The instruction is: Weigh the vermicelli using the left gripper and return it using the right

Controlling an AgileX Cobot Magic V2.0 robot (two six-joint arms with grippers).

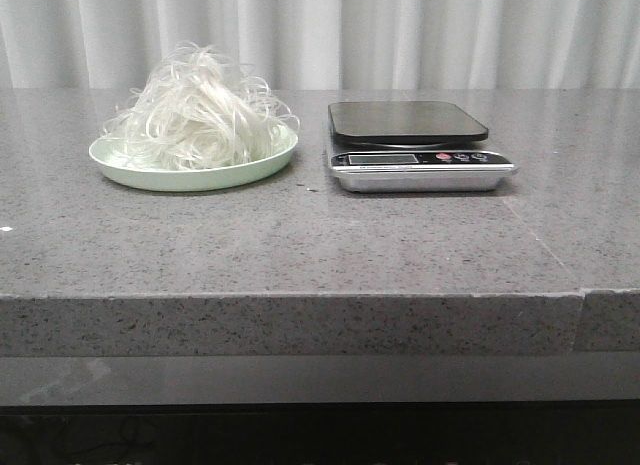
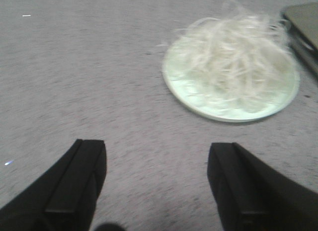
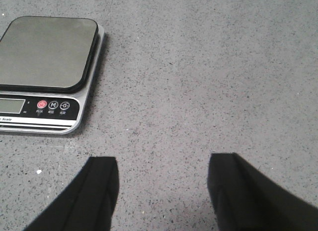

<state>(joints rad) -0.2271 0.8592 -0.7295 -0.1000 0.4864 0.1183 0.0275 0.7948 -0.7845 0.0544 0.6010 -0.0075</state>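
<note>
Your vermicelli [image 1: 200,110] is a wiry, translucent heap on the round pale green plate [image 1: 190,174], beside the flat black-topped scale [image 1: 415,145] on speckled grey stone. The left gripper [image 2: 156,181] and the right gripper [image 3: 161,191] both gape wide, holding nothing.

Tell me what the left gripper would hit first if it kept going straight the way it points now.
Probably bare table. The left gripper is open, and the plate of vermicelli lies off to one side of its line, though depth is hard to judge.
</note>
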